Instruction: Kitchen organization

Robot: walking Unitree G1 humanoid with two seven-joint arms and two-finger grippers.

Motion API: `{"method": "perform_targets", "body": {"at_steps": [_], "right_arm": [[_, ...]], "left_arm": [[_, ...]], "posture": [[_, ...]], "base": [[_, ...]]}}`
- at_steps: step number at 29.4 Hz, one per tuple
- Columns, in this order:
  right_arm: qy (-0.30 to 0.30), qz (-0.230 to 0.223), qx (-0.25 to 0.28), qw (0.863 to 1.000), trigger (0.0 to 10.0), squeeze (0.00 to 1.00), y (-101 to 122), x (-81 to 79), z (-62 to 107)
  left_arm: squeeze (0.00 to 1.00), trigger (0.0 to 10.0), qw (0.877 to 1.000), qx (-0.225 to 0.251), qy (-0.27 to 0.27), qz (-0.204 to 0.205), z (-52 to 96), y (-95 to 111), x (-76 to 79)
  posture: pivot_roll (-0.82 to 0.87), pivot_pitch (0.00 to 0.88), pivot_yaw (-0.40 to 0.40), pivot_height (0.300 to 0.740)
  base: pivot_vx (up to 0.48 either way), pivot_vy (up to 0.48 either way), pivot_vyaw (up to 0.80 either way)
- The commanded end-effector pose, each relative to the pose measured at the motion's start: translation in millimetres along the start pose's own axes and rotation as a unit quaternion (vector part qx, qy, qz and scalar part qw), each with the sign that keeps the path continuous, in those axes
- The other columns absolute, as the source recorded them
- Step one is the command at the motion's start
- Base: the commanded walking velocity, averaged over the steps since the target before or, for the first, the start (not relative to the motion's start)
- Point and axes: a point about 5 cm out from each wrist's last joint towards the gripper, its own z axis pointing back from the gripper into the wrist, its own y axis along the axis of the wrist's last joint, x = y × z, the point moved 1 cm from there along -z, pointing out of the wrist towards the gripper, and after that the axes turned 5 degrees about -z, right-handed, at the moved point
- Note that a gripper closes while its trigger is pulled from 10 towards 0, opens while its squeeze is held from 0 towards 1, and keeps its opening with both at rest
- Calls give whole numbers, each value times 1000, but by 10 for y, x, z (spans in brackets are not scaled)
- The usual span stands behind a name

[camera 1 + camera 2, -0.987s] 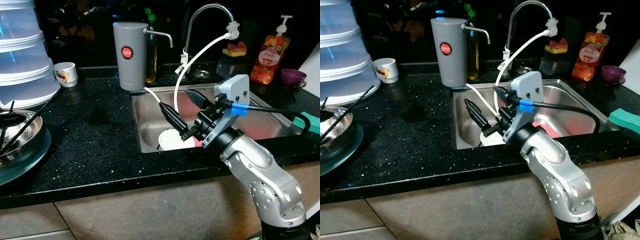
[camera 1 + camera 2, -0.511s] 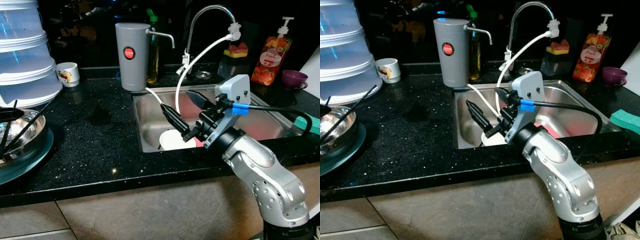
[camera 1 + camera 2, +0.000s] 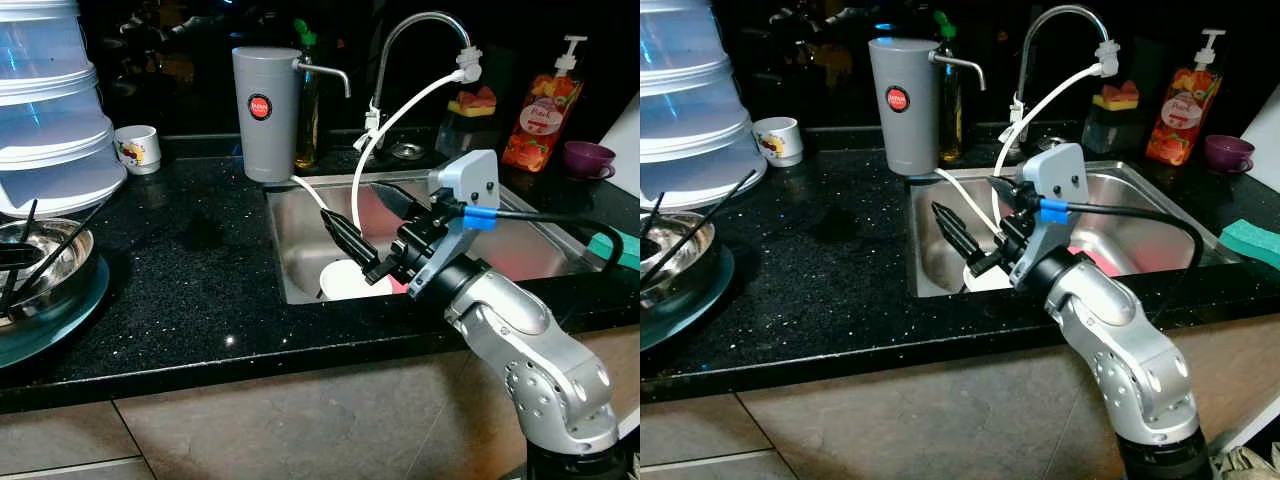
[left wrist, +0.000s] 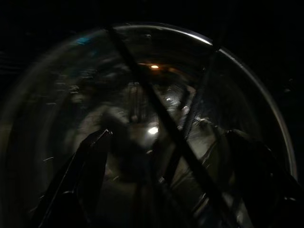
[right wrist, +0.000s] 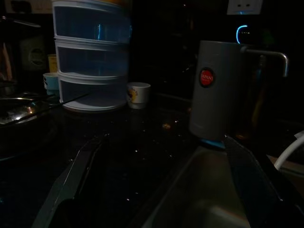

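Note:
My right gripper (image 3: 362, 215) hangs open over the left part of the steel sink (image 3: 300, 255), with nothing between its fingers. Just below it in the basin lies a white plate (image 3: 345, 280) with something pink (image 3: 398, 287) beside it. In the right wrist view the two fingers (image 5: 76, 175) spread wide, facing the grey jug (image 5: 216, 90) and the counter. A steel bowl (image 3: 50, 265) with thin black sticks (image 3: 60, 240) stands at the counter's left edge. In the dark left wrist view, my left gripper (image 4: 168, 135) is open just above that bowl (image 4: 266, 104).
A grey filter jug (image 3: 265, 112) stands behind the sink's left corner. The faucet (image 3: 410, 30) and a white hose (image 3: 400, 100) arch over the basin. Stacked clear containers (image 3: 50, 110), a small cup (image 3: 135, 148), a soap bottle (image 3: 540, 105), a purple cup (image 3: 585, 157) and a green sponge (image 3: 620, 245) sit on the black counter (image 3: 190, 270).
The whole picture has shifted slightly as the camera moved. The right gripper keeps its place over the sink, open as before.

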Motion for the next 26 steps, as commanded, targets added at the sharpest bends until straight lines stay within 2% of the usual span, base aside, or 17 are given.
{"method": "perform_targets", "body": {"at_steps": [1, 6, 8, 10, 14, 15, 16, 17, 26], "right_arm": [[6, -2, 3, 1000, 10000, 0, 10, -20, -14], [12, -3, 6, 1000, 10000, 0, 20, -36, -41], [14, -3, 8, 1000, 10000, 0, 37, -44, -50], [14, -3, 8, 1000, 10000, 0, 37, -44, -50], [4, 1, 9, 1000, 10000, 0, 53, -26, -23], [-2, 1, 10, 1000, 10000, 0, 59, -17, -8], [-2, 1, 10, 1000, 10000, 0, 59, -17, -8], [-4, 2, 10, 1000, 10000, 0, 61, -12, -2], [-7, 2, 11, 1000, 10000, 0, 70, 3, 7]], "left_arm": [[0, 10000, 1000, -20, -6, 11, -199, -149, 28], [0, 10000, 1000, -24, -11, 3, -334, -171, 74], [0, 10000, 999, -34, -9, -11, -459, -194, 102], [0, 10000, 999, -34, -9, -11, -459, -194, 102], [0, 9765, 998, -39, 23, -32, -529, -189, 65], [0, 2784, 998, -33, 44, -36, -534, -160, 34], [0, 2784, 998, -33, 44, -36, -534, -160, 34], [0, 0, 998, -31, 50, -37, -537, -151, 24], [0, 0, 997, -28, 56, -43, -559, -130, 15]], "posture": [[188, 114, -33, 740], [182, 114, -40, 740], [175, 114, -38, 740], [175, 114, -38, 740], [159, 114, -27, 740], [159, 114, -27, 740], [159, 114, -27, 740], [147, 113, -18, 740], [153, 113, -28, 740]], "base": [[0, 0, 0], [0, 0, 0], [0, 0, 0], [0, 0, 0], [0, 0, 0], [0, 0, 0], [0, 0, 0], [0, 0, 0], [0, 0, 0]]}}
